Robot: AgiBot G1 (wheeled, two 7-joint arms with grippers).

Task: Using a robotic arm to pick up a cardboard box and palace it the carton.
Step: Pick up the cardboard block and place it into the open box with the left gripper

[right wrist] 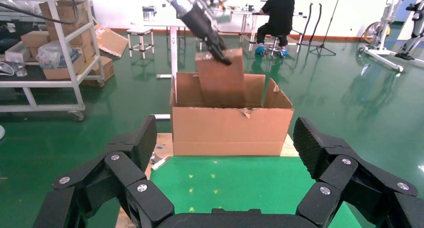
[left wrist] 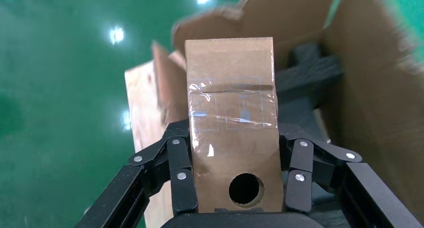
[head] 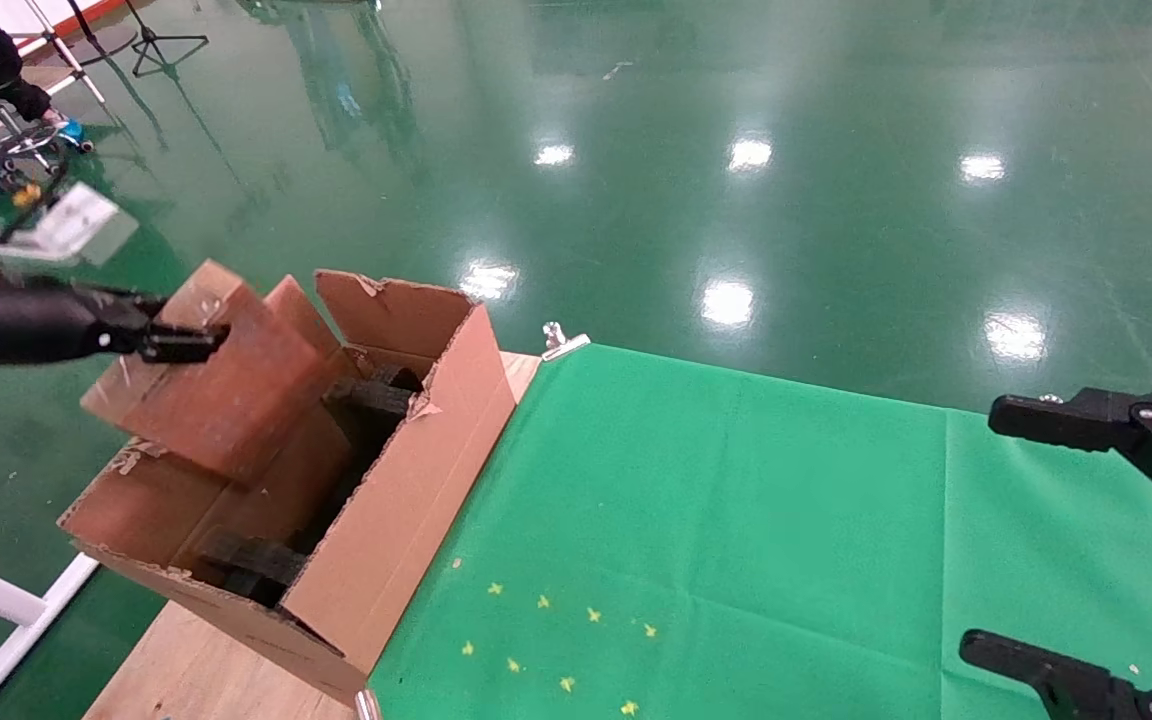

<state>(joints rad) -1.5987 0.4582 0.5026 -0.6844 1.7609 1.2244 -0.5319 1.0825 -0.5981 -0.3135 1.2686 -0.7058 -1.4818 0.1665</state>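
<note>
My left gripper (head: 176,340) is shut on the small brown cardboard box (head: 226,390), one finger on each side of its taped face (left wrist: 232,103). It holds the box tilted over the open carton (head: 406,500), at the carton's far-left end. In the right wrist view the box (right wrist: 222,83) has its lower end behind the carton's near wall (right wrist: 230,130). The white and silver left arm (right wrist: 200,23) reaches down to it. My right gripper (head: 981,530) is open and empty over the right of the green mat, facing the carton (right wrist: 226,133).
Black foam blocks (head: 376,395) lie inside the carton. The carton stands on a wooden table (head: 196,660) beside a green mat (head: 736,520) with small yellow marks (head: 546,640). A metal clip (head: 558,340) holds the mat's far corner. A shelving rack (right wrist: 45,43) and a seated person (right wrist: 277,13) are far behind.
</note>
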